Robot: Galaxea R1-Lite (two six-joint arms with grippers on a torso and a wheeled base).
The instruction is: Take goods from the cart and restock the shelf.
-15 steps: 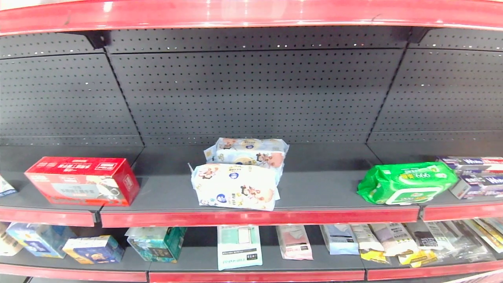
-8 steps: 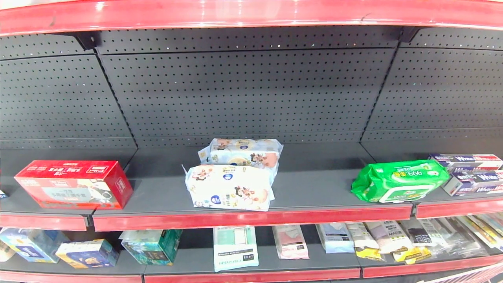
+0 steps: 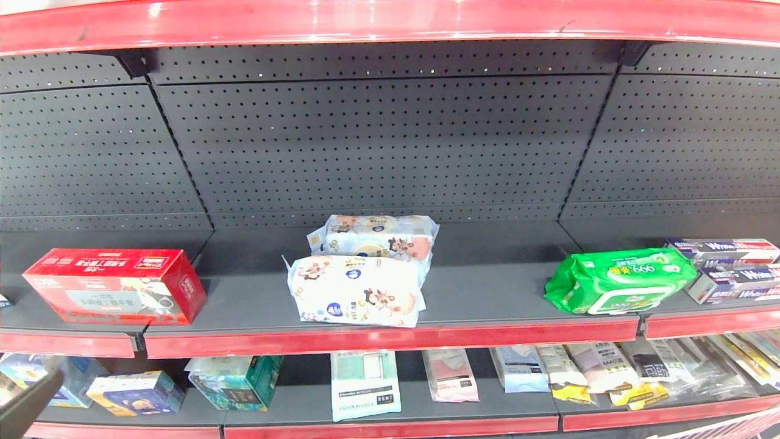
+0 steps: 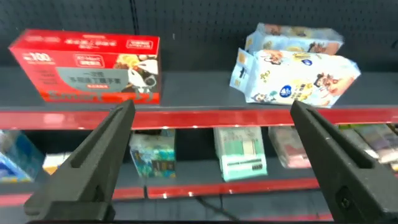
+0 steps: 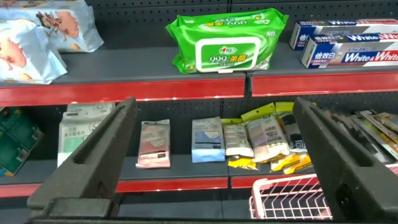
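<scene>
The middle shelf [image 3: 390, 336] has a red front lip and a dark deck. Two white cartoon-print packs [image 3: 356, 289] lie at its centre, one behind the other. A red box [image 3: 113, 285] sits to their left and a green wipes pack [image 3: 618, 280] to their right. My left gripper [image 4: 211, 109] is open and empty in front of the shelf, facing the red box [image 4: 87, 65] and the white packs [image 4: 292, 74]. One of its fingers [image 3: 27, 405] shows at the head view's lower left corner. My right gripper [image 5: 214, 102] is open and empty, facing the green pack [image 5: 227, 40].
Blue-and-white wrap boxes [image 3: 728, 268] lie at the shelf's far right. The lower shelf [image 3: 390, 424] carries tissue boxes [image 3: 234, 378] and several flat hanging-style packs [image 3: 454, 375]. A pink wire cart basket [image 5: 283, 199] sits low beside the right gripper. Bare deck lies between the white packs and the green pack.
The head camera shifted slightly, so the shelf slid left in the picture. A finger of my left gripper has come into the head view's lower left corner.
</scene>
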